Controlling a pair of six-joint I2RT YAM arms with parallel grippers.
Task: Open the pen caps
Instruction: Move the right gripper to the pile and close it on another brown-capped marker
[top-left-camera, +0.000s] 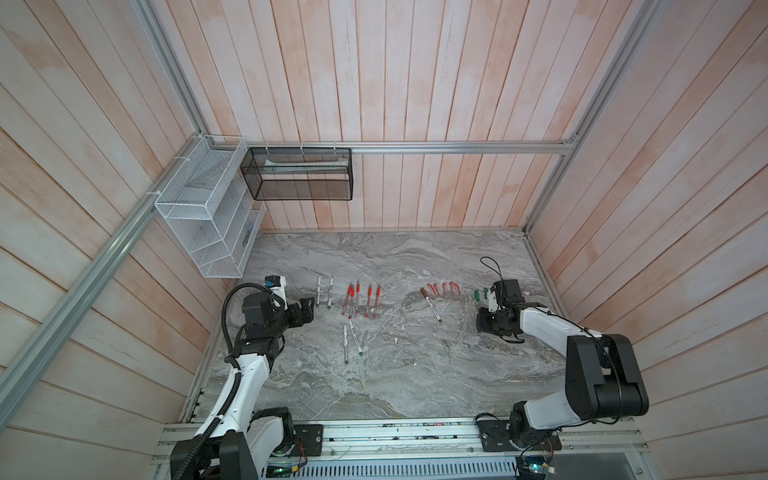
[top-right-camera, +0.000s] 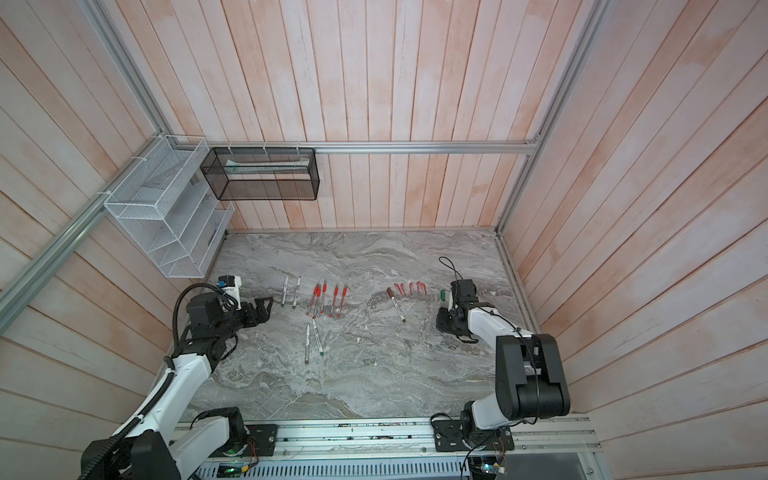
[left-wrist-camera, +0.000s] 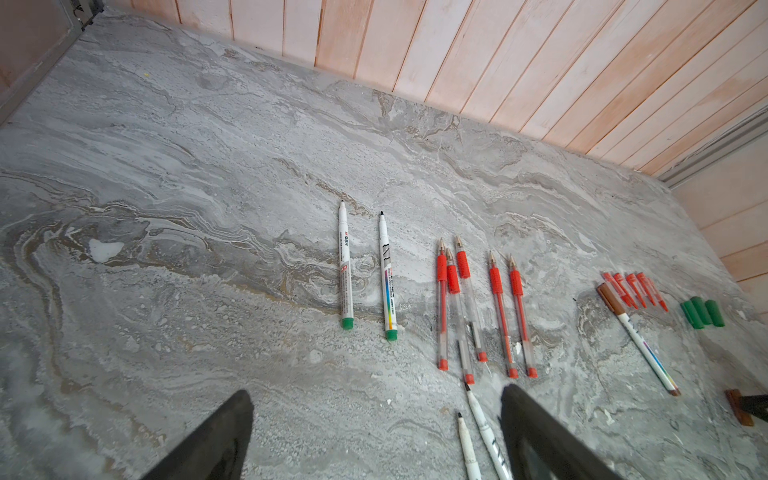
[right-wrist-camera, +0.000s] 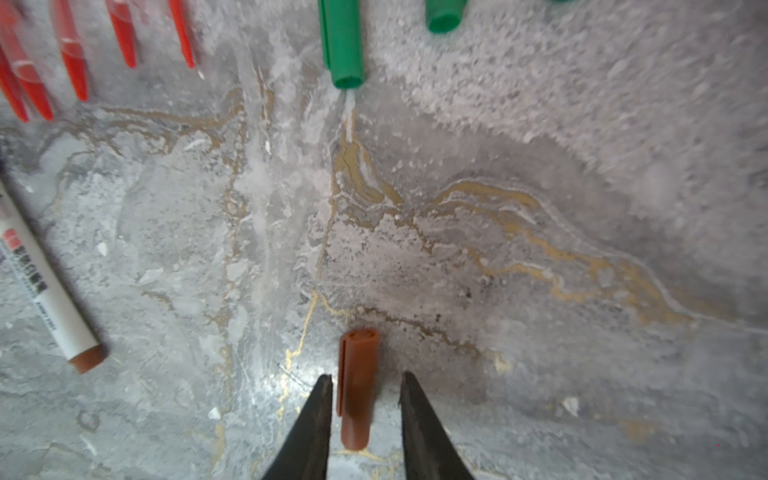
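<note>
My left hand is held well up over the counter on the left side. It is wide open and has nothing in it.

Just beside it lie two white pens with bare tips. Next come five red pens, all with bare tips too. Two front pens lie nearer to me, also bare.

Past the middle lies the last pen. Its stuck cap, a brown one, is on. Just beside it is a bunch of red caps, all off. A bit further right lie three green caps, side by side.

On the far right is my right hand, low over the counter. A loose cap, brown, lies between its two fingers. There is a gap on each side, so the hand is let go and not squeezing. The loose cap sits near the green caps, not touching them.

So I think I am on the step of putting this loose cap down. Nearly all the caps are off; I can see only one on a pen.

Next I need to lift the right hand straight up, so it does not bump the loose cap. Then one hand must hold the last pen by its body, and the other must pinch the stuck cap and pull it along the pen.
</note>
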